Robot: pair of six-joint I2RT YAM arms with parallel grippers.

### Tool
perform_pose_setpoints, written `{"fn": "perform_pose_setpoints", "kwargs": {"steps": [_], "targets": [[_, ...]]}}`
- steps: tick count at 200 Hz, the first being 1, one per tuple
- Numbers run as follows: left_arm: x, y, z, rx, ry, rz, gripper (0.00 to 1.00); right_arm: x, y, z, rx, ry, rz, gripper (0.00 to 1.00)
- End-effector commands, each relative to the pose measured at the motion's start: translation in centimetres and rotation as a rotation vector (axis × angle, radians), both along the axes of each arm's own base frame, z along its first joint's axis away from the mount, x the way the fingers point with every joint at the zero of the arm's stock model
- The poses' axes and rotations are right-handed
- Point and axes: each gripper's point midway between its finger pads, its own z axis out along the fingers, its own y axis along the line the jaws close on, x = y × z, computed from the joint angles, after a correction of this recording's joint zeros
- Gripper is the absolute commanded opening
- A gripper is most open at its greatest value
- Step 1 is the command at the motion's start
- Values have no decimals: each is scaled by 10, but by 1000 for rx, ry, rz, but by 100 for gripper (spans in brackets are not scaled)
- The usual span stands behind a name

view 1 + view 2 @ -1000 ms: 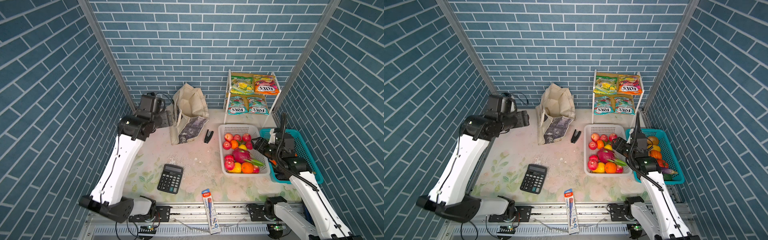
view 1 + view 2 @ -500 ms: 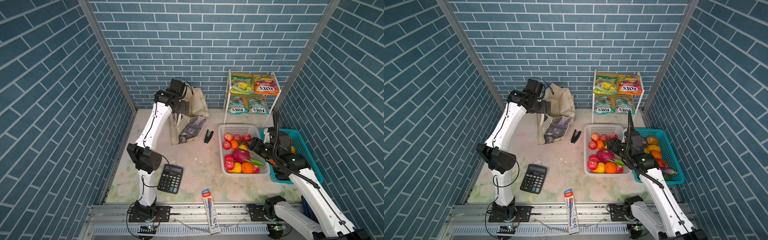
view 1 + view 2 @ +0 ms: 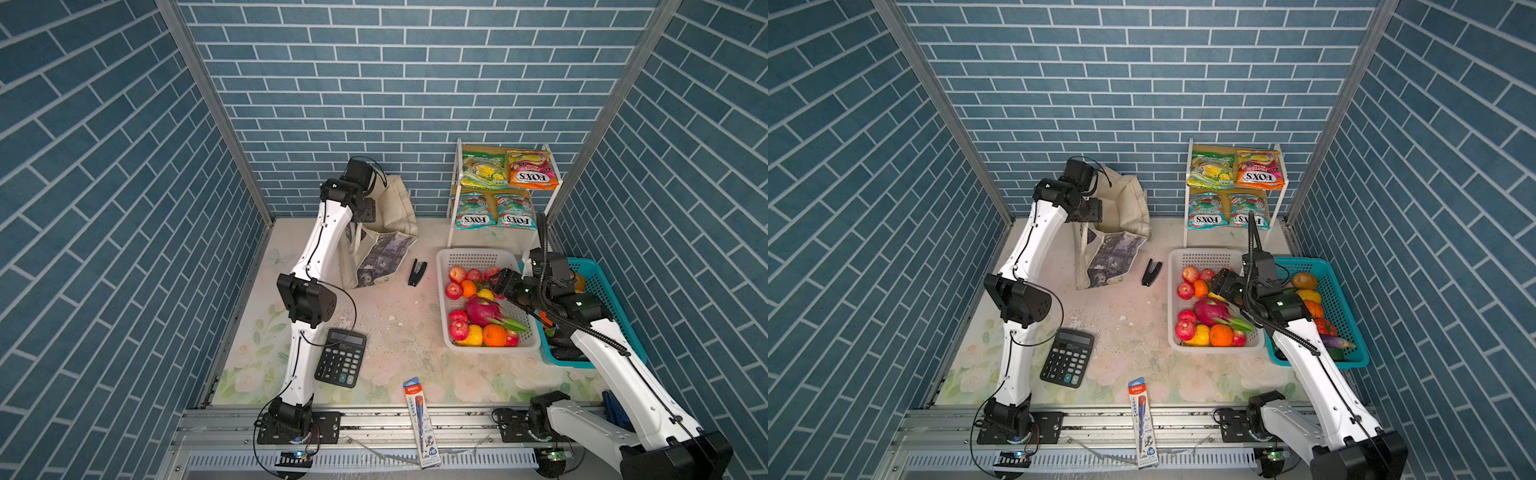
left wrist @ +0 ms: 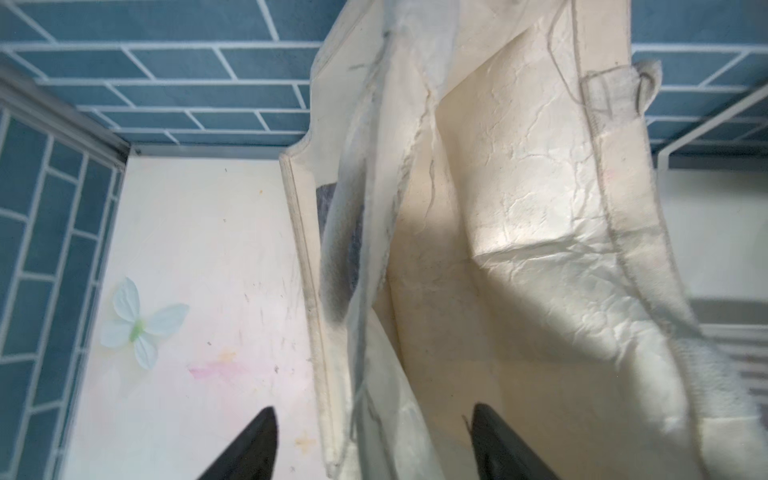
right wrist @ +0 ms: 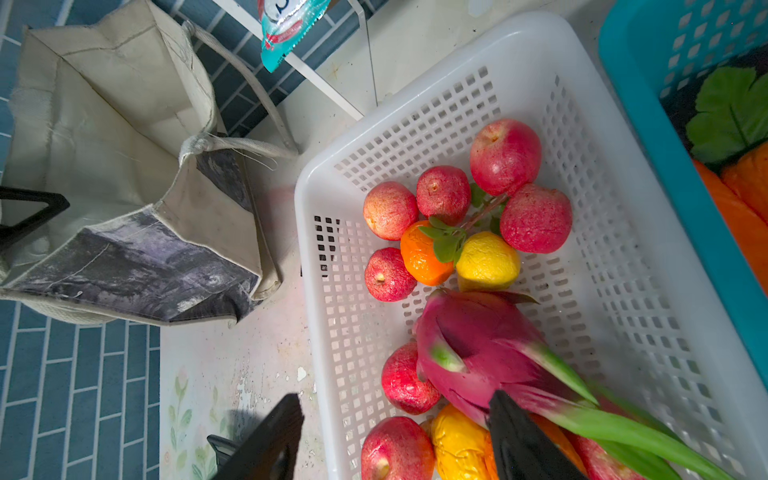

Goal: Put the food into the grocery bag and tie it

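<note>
Your right end effector (image 5: 392,397) released, jaws spread over the white perforated plastic basket (image 3: 478,254) rim, beside the pink dragon fruit (image 3: 480,309), farther back your left end effector (image 4: 372,407) unclenched, jaws astride the cream canvas grocery bag (image 3: 399,208) wall on the tabletop (image 3: 395,316)

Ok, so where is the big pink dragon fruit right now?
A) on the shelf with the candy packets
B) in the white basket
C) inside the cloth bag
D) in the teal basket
B: the dragon fruit lies in the white basket, among the other toy fruit.
</note>
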Motion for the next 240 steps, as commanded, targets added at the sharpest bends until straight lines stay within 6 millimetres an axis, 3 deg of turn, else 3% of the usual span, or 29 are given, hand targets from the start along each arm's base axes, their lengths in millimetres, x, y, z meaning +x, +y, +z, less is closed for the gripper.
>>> {"fn": "perform_pose_setpoints", "kwargs": {"steps": [1,20,45,88,134,175,195,228,232,240], "targets": [[9,2,0,-118,-7,-4,39,7,8,11,-3,-22,23,72],[10,1,5,-242,-4,-33,17,17,17,20,10,-44,31,72],[4,4,23,-374,-10,-88,0,34,39,38,19,-83,63,72],[-18,17,68,-573,-75,-191,0,71,86,56,-20,-86,129,72],[-38,18,59,-627,-41,-287,0,115,126,64,-112,-42,203,74],[-48,18,60,-670,-70,-337,0,153,168,38,-105,42,256,75],[-50,22,64,-681,-80,-341,0,161,194,24,-56,81,298,75],[-52,26,70,-695,-93,-345,0,174,219,4,-9,108,301,75],[-52,26,69,-698,-89,-342,0,178,222,-11,-10,132,299,75],[-52,27,69,-700,-90,-343,0,178,230,-19,4,139,307,76]]}}
